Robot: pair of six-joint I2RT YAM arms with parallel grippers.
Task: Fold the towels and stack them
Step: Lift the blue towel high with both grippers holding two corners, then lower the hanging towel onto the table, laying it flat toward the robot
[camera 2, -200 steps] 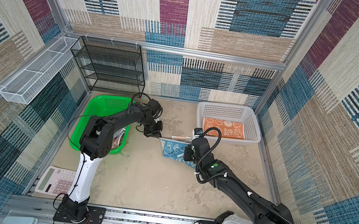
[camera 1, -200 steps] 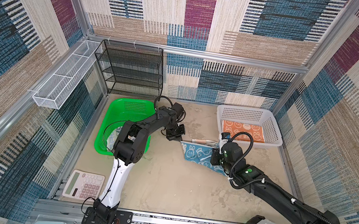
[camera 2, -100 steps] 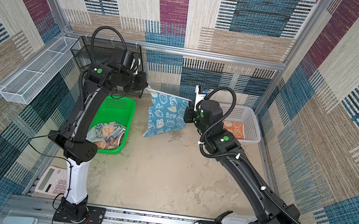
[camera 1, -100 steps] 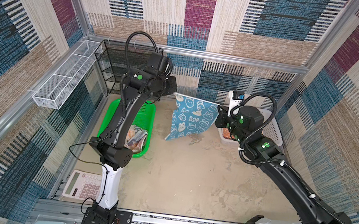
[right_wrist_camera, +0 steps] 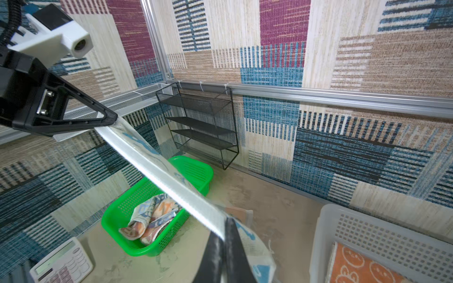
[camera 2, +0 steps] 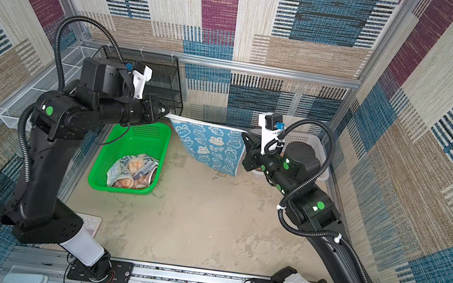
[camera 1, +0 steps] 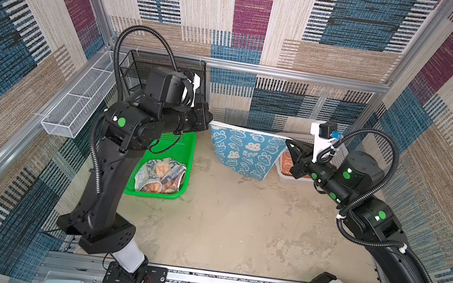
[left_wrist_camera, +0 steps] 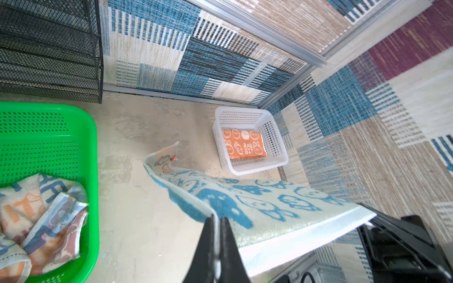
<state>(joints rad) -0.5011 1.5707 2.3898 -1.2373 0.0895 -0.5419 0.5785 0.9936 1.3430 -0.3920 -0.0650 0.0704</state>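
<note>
A blue towel point(camera 1: 243, 152) point(camera 2: 212, 146) with white rabbit cartoons hangs in the air, its top edge stretched taut between my two grippers. My left gripper point(camera 1: 210, 122) point(left_wrist_camera: 217, 218) is shut on one top corner. My right gripper point(camera 1: 288, 139) point(right_wrist_camera: 226, 219) is shut on the other. An orange towel point(left_wrist_camera: 244, 147) point(right_wrist_camera: 362, 267) lies folded in the white basket point(left_wrist_camera: 257, 169) at the back right. A whitish towel point(camera 1: 160, 175) point(right_wrist_camera: 152, 218) with orange and blue lettering lies crumpled in the green basket point(camera 1: 179, 141) on the left.
A black mesh shelf point(camera 1: 165, 71) stands against the back wall behind the left arm. A white wire tray point(camera 1: 77, 106) hangs on the left wall. A calculator point(camera 2: 89, 223) point(right_wrist_camera: 61, 264) lies at the front left of the sandy table.
Both grippers have risen from the table with the blue towel, which lay bunched a second ago. It now hangs spread between them, higher than half a second ago.
</note>
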